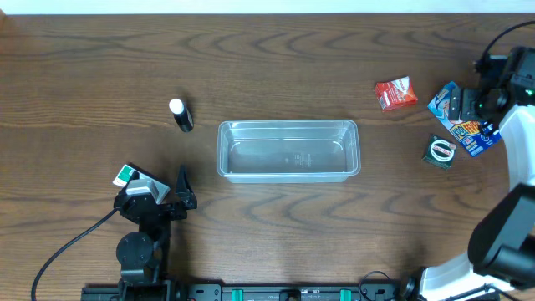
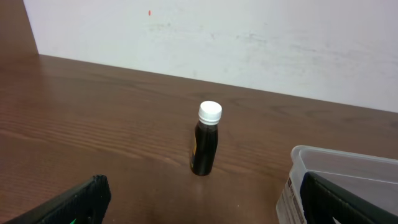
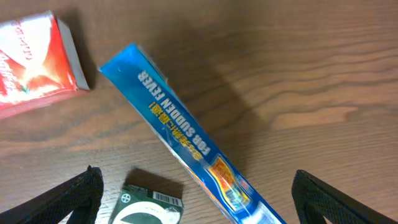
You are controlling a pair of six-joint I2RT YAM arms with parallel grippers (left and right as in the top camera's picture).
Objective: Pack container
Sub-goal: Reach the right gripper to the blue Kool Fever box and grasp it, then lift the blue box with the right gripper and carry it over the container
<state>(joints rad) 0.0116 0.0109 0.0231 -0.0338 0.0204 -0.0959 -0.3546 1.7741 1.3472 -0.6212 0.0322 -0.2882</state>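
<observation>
The clear plastic container [image 1: 288, 124] sits empty at the table's middle; its far left corner shows in the left wrist view [image 2: 323, 163]. A small dark bottle with a white cap [image 1: 180, 114] stands upright left of it, also ahead of my left gripper [image 2: 205, 146]. My left gripper [image 1: 159, 182] is open and empty, near the front left [image 2: 205, 214]. My right gripper [image 1: 462, 105] is open, hovering over a long blue box [image 1: 473, 135] at the far right; the box lies diagonally between its fingers [image 3: 180, 127]. The right gripper's fingers [image 3: 199, 202] hold nothing.
A red packet [image 1: 395, 93] lies right of the container, also in the right wrist view [image 3: 37, 62]. A small green box [image 1: 440, 151] lies next to the blue box [image 3: 149, 205]. A white wall runs behind the table's far edge [image 2: 249, 43].
</observation>
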